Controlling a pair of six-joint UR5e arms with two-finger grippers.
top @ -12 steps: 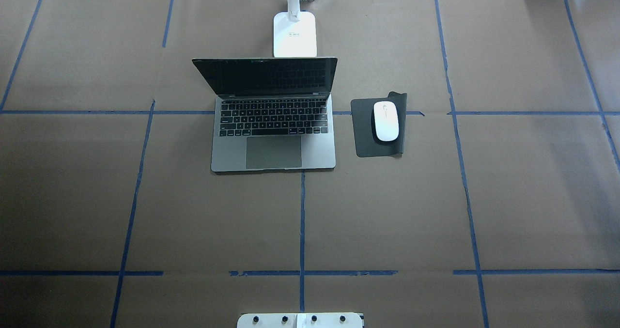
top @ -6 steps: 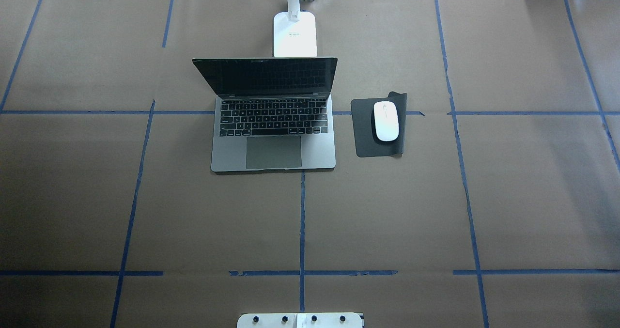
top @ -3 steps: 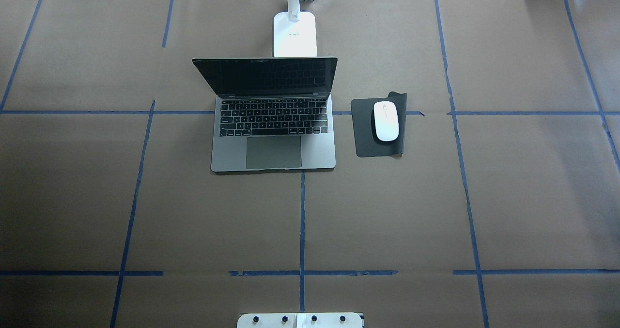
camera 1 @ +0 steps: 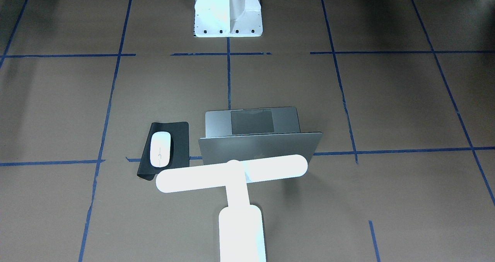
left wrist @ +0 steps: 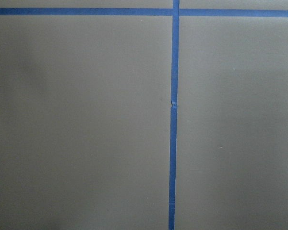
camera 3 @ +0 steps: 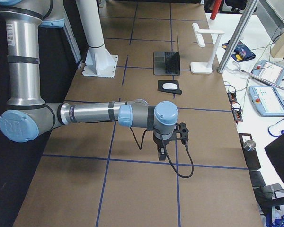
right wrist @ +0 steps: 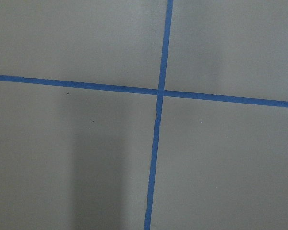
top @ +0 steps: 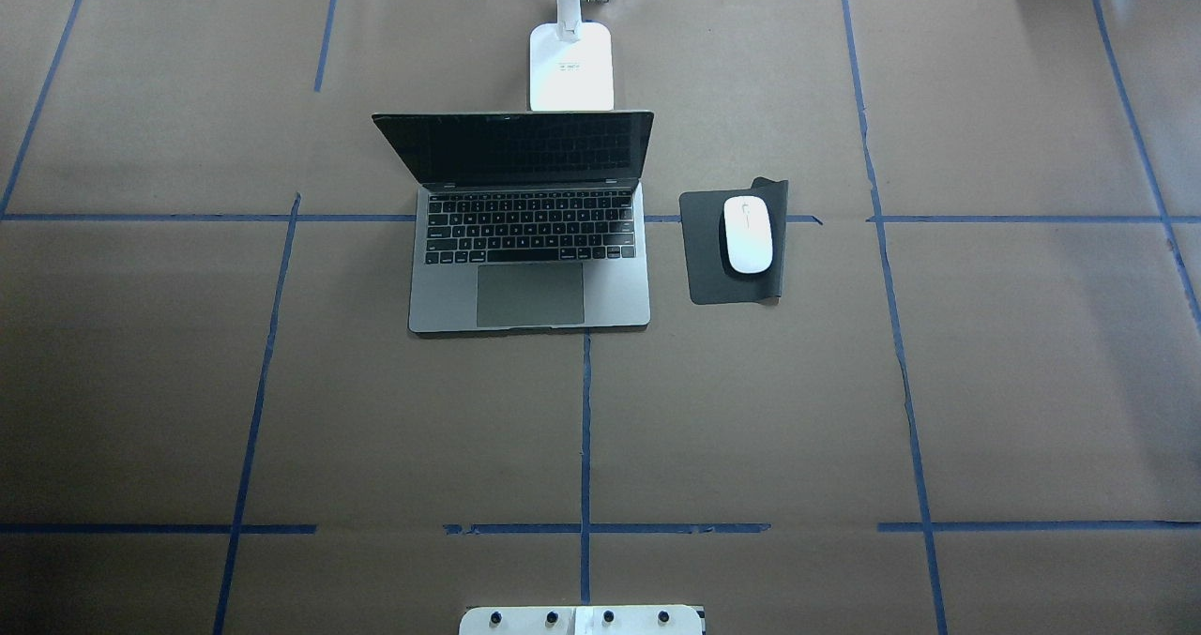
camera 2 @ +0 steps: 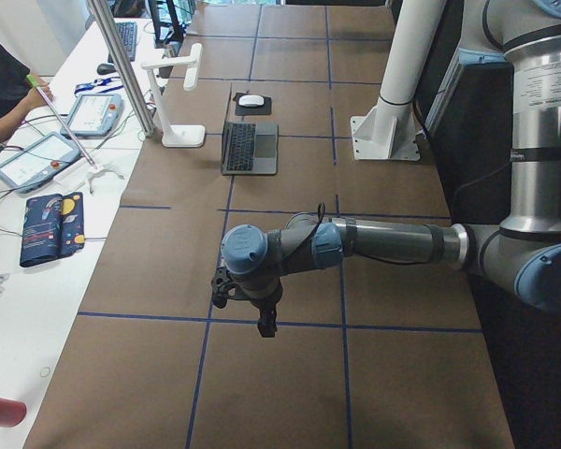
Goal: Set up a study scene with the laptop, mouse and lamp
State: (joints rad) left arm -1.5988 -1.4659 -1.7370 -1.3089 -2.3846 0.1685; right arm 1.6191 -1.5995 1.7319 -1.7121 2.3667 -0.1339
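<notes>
Probably stiff, slick and weighty, the slim silver-grey metal laptop wants holding by its base edge; neither the left fingers nor right fingers are clenched.

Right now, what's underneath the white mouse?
The mouse sits on a black mat, which lies on the brown table cover. A blue tape line runs under the mat; the stretch beneath mat and mouse is covered.
</notes>
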